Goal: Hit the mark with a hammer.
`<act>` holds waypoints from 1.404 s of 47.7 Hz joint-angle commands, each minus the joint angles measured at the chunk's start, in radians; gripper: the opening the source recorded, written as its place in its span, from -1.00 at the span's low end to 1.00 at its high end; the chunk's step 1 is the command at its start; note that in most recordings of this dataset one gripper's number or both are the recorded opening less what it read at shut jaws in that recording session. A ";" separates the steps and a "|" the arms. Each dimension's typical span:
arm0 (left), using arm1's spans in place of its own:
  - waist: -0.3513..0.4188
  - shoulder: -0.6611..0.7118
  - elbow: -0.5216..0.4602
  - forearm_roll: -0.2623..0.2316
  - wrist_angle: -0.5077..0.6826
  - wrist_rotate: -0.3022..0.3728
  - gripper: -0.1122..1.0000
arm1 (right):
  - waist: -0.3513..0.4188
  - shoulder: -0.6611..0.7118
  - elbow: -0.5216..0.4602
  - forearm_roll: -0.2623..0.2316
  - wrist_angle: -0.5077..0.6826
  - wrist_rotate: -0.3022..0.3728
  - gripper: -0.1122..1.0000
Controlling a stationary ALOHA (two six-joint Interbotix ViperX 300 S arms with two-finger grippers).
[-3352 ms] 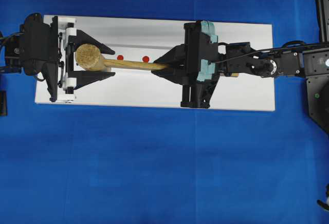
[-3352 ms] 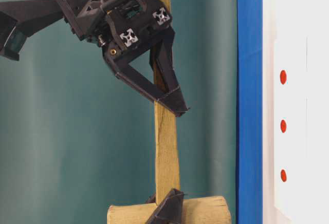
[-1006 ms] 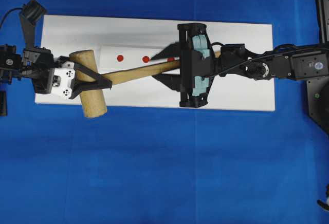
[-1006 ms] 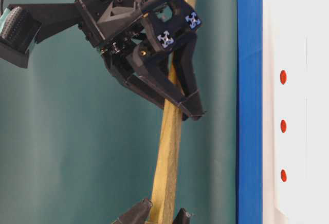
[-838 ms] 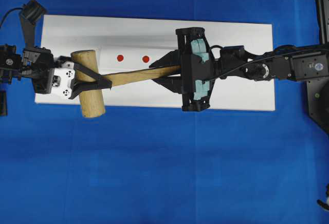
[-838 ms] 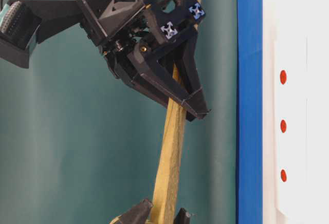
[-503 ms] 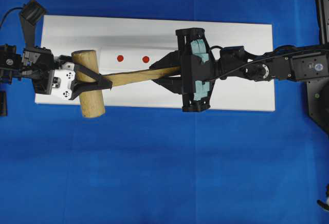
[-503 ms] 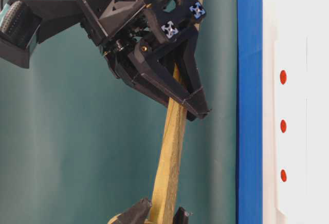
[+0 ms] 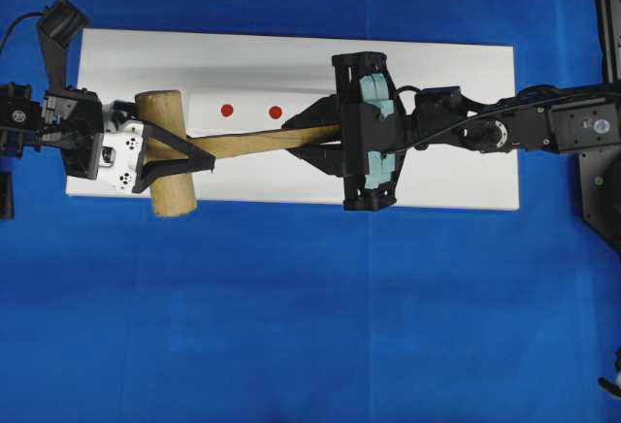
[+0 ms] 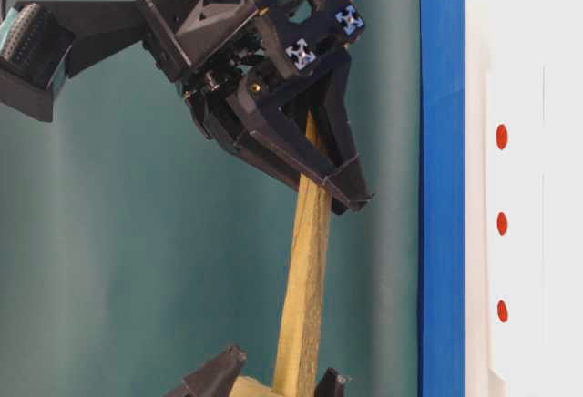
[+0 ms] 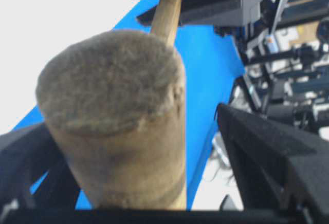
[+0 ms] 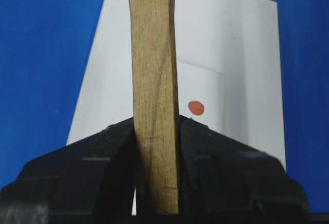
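Wooden hammer (image 9: pixel 194 146) sits clenched in the right gripper (image 9: pixel 312 135), left gripper (image 9: pixel 199 156) released, red marks (image 9: pixel 226 110) unstruck.

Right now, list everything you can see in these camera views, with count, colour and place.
hammer: one, light-brown wood, head at the board's left end, handle running right.
red marks: two in the overhead view, three at table level, on the board.
white board: one, on the blue surface.
blue surface: one, under everything.
left gripper: one, black, fingers spread either side of the head.
right gripper: one, black, fingers clamped on the handle.
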 commanded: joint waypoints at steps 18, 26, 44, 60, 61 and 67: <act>0.002 -0.138 0.051 0.003 0.118 0.009 0.71 | -0.003 -0.133 0.083 0.015 -0.011 0.017 -0.62; 0.000 -0.238 0.097 0.003 0.167 0.009 0.71 | -0.003 -0.181 0.126 0.031 -0.012 0.018 -0.64; 0.002 -0.342 0.124 0.006 0.253 0.020 0.70 | -0.003 -0.201 0.138 0.048 -0.014 0.021 -0.64; 0.081 -0.321 0.120 0.018 0.245 0.422 0.69 | 0.089 -0.169 0.120 0.143 -0.021 0.118 -0.64; 0.087 -0.319 0.120 0.018 0.245 0.460 0.69 | 0.101 -0.167 0.118 0.147 -0.026 0.126 -0.64; 0.117 -0.316 0.121 0.018 0.239 0.686 0.69 | 0.183 -0.147 0.117 0.187 -0.103 0.158 -0.64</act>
